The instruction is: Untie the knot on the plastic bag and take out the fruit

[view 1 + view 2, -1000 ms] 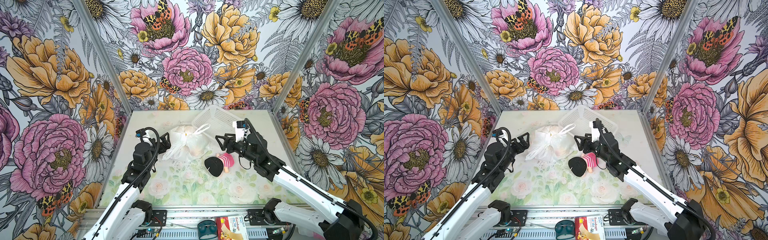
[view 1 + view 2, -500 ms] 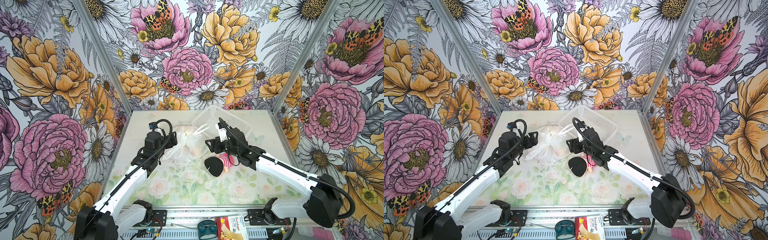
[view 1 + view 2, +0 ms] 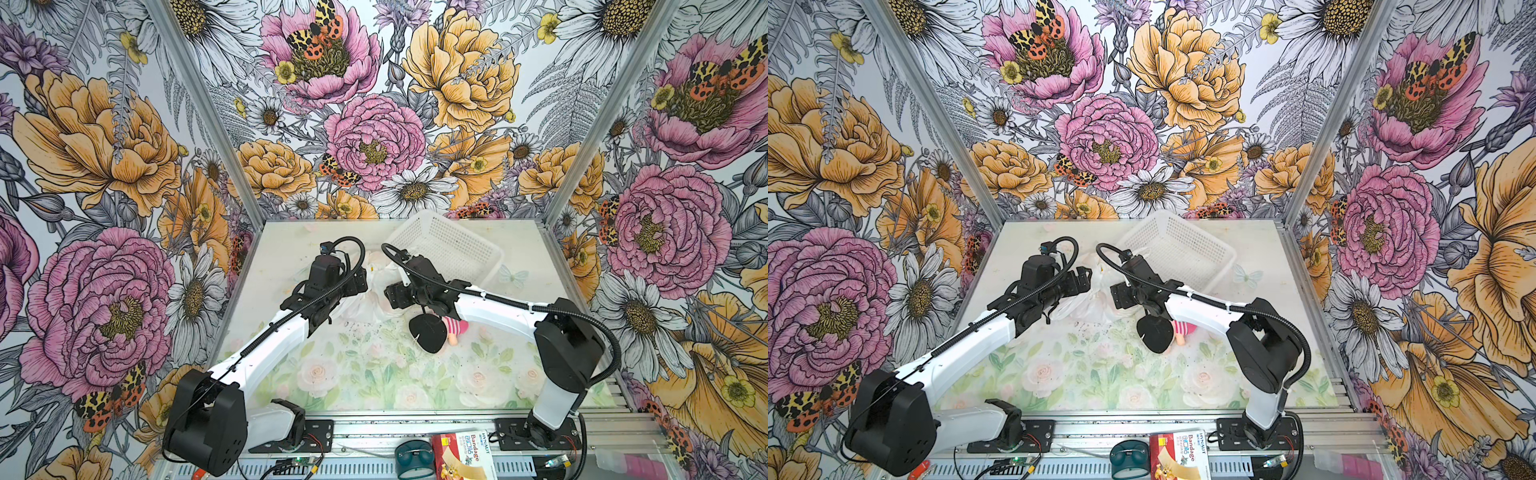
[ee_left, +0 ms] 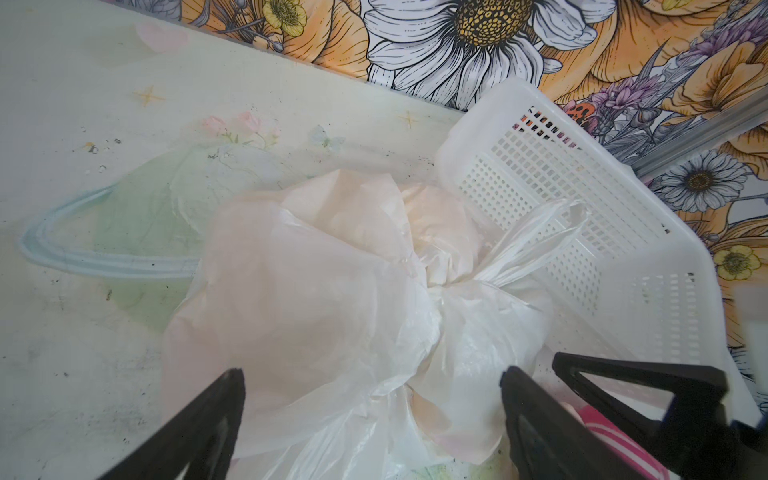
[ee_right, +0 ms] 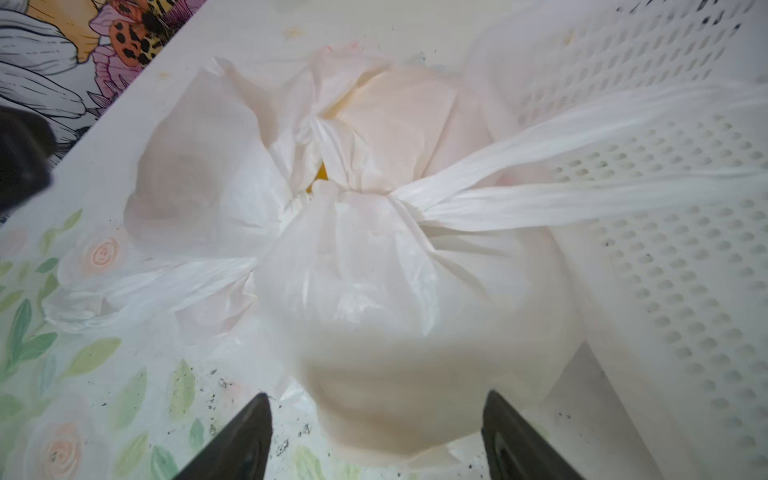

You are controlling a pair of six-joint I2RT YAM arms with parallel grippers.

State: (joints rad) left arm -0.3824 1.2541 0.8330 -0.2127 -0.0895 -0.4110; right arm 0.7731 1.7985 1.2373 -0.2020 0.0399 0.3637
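- The left gripper (image 4: 372, 374) stands wide open with nothing in its hold. Its two black fingers (image 4: 216, 419) straddle the near end of the plastic bag (image 4: 311, 291), and from this angle I cannot tell whether either finger touches the film.
- The right gripper (image 5: 376, 397) is also spread apart and empty. The bag's rounded bulge (image 5: 395, 311) sits between and just ahead of its fingertips.
- In both top views the two grippers face each other across the bag, the left gripper (image 3: 359, 282) on the bag's left side and the right gripper (image 3: 390, 293) on its right, both close to it.
- The knot (image 5: 332, 191) sits on top of the bag near its middle and is still tied. It is a small bunched twist, also seen in the left wrist view (image 4: 440, 286).
- One handle loop (image 5: 582, 166) runs out from the knot and lies over the white basket (image 5: 665, 270).
- The fruit is still inside the bag. Only a sliver of yellow (image 5: 320, 174) peeps through a gap just beside the knot.
- The bag (image 3: 374, 299) lies on the table (image 3: 365, 374) with the basket (image 3: 457, 245) touching its far right side.
- A pink-striped doll (image 3: 436, 330) with black hair lies just beside the bag's near right edge, under the right arm.
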